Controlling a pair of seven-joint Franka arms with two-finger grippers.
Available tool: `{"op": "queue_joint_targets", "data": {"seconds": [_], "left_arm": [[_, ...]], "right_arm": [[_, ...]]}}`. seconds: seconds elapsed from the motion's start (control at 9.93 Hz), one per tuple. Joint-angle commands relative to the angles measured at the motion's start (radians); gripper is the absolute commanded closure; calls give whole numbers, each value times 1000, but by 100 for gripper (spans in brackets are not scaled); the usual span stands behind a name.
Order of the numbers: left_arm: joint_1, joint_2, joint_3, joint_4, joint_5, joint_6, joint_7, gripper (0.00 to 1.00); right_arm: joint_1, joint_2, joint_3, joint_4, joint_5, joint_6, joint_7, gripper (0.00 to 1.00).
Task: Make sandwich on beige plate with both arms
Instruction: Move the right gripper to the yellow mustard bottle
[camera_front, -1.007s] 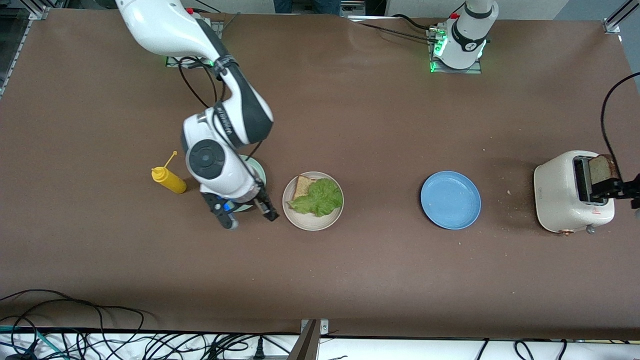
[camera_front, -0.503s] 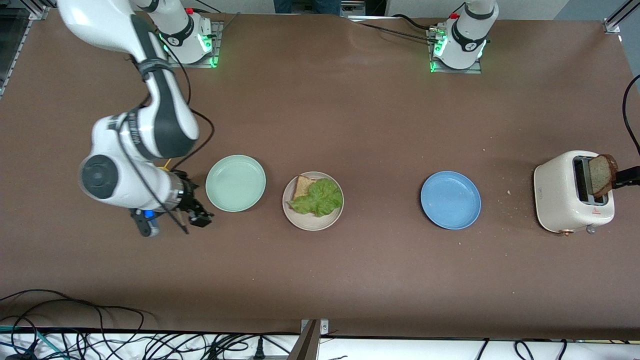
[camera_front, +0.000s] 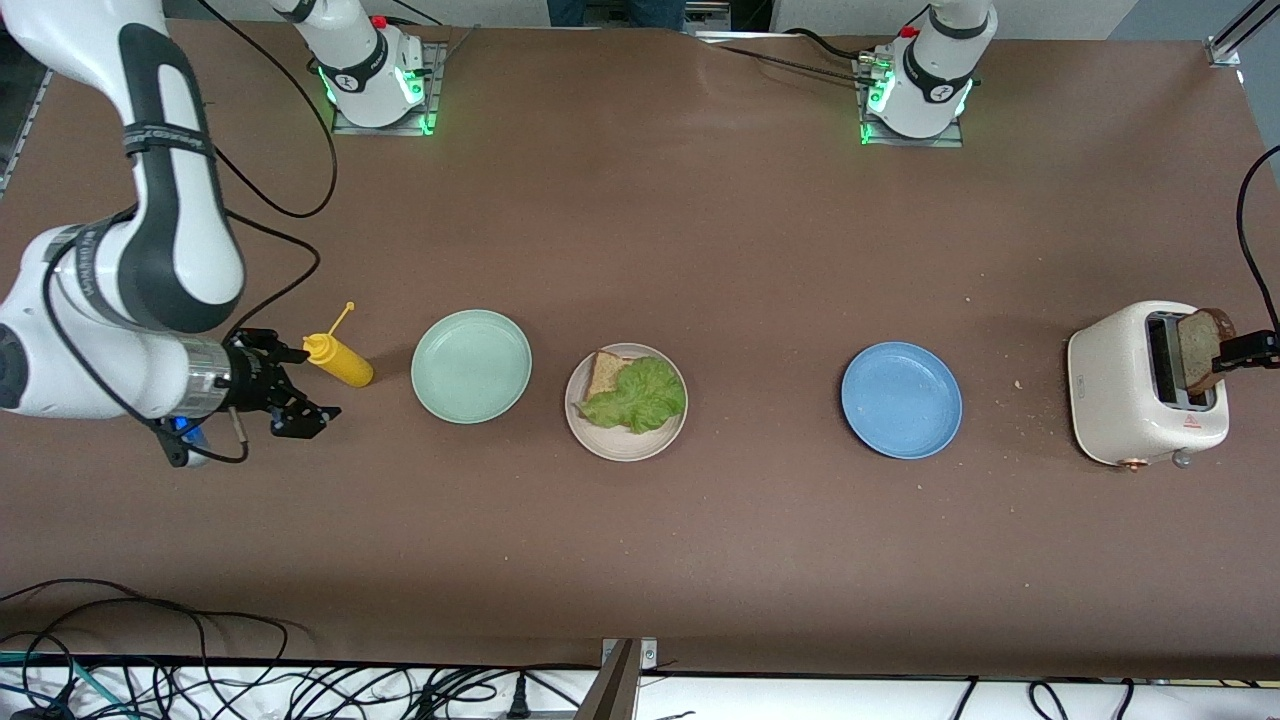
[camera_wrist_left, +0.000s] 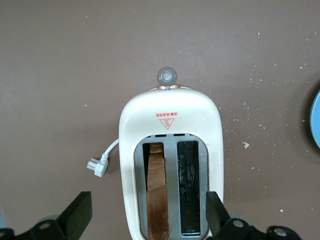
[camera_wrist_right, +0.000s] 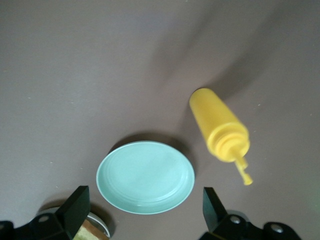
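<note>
The beige plate (camera_front: 626, 440) holds one tan bread slice (camera_front: 603, 371) with a ruffled green lettuce leaf (camera_front: 640, 395) lying partly over it. A second bread slice (camera_front: 1199, 347) stands out of a slot of the white toaster (camera_front: 1120, 385) at the left arm's end of the table. My left gripper (camera_front: 1241, 351) hangs over the toaster, open. In the left wrist view its fingers (camera_wrist_left: 80, 214) stand wide apart on either side of that bread slice (camera_wrist_left: 157, 195), clear of it. My right gripper (camera_front: 297, 396) hangs open and empty over the table beside a yellow mustard bottle (camera_front: 342, 363).
A mint-green plate (camera_front: 471, 366) lies between the mustard bottle and the beige plate. A blue plate (camera_front: 901, 400) lies between the beige plate and the toaster. Crumbs lie around the toaster. Cables run along the table's front edge. In the right wrist view the mint-green plate (camera_wrist_right: 145, 176) and mustard bottle (camera_wrist_right: 220, 127) show.
My right arm has swung away from the plates, past the mint-green plate and the mustard bottle, toward its own end of the table. The toaster's bread slice has not moved.
</note>
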Motion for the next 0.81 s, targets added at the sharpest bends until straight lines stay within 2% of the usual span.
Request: {"op": "queue_joint_targets", "data": {"seconds": [0.0, 0.2, 0.5, 0.7], "left_arm": [[13, -16, -12, -36, 15, 7, -1, 0], [31, -40, -17, -85, 15, 19, 0, 0], [40, -102, -15, -226, 15, 141, 0, 0], [40, -110, -17, -249, 12, 154, -3, 0]], "right_arm": [[-92, -21, 10, -51, 68, -42, -142, 0], [-156, -15, 12, -85, 114, -81, -238, 0], [-204, 25, 12, -149, 216, -82, -333, 0], [-216, 58, 13, -162, 259, -96, -335, 0]]}}
